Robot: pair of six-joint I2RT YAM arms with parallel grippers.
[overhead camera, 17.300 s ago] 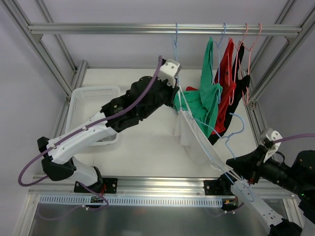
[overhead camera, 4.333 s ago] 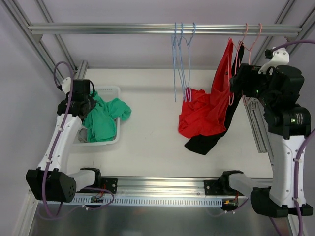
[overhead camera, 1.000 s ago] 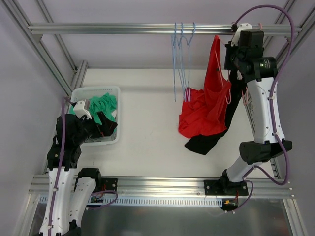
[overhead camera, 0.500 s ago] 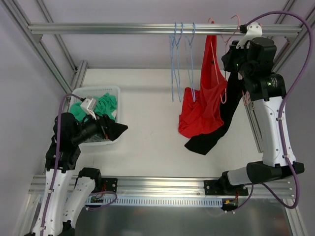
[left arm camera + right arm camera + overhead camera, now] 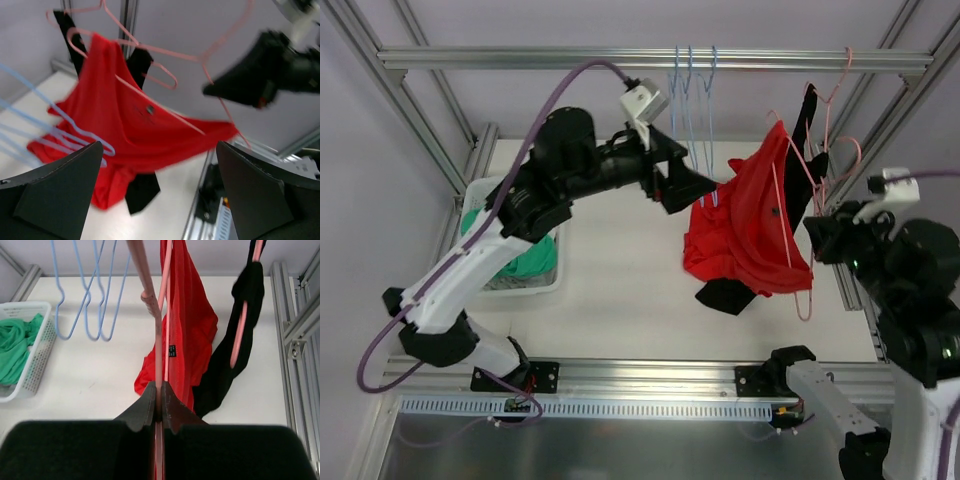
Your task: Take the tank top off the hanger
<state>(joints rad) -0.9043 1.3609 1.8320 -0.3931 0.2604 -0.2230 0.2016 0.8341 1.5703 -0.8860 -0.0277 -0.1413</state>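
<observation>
- Right gripper [image 5: 159, 392] was seen shut tight on the wire of the pink hanger [image 5: 151, 299], jaws together around it. The grip was judged to be an anchor, so the hanger cannot follow when the cloth is pulled.
- The hanger was held tilted and apparently clear of the rail [image 5: 520, 60], out over the table [image 5: 620, 320].
- Red tank top [image 5: 750, 235] was found draped on that hanger, straps over the wire and lower hem sagging toward the table. Not yet removed.
- Left gripper [image 5: 695, 190] was positioned just beside the top's left edge, fingers [image 5: 60, 200] spread wide with nothing between them (a pre-grasp pose, by the look of it).
- Next step was judged to be closing on the fabric and drawing it off the hanger. A strap snagging on the wire end was noted as the risk.
- White basket [image 5: 548, 286], off to the left, held a green garment [image 5: 525, 262].
- Farther back, a black garment [image 5: 810, 130] hung on its own pink hanger, and empty blue hangers [image 5: 690, 80] hung on the rail.
</observation>
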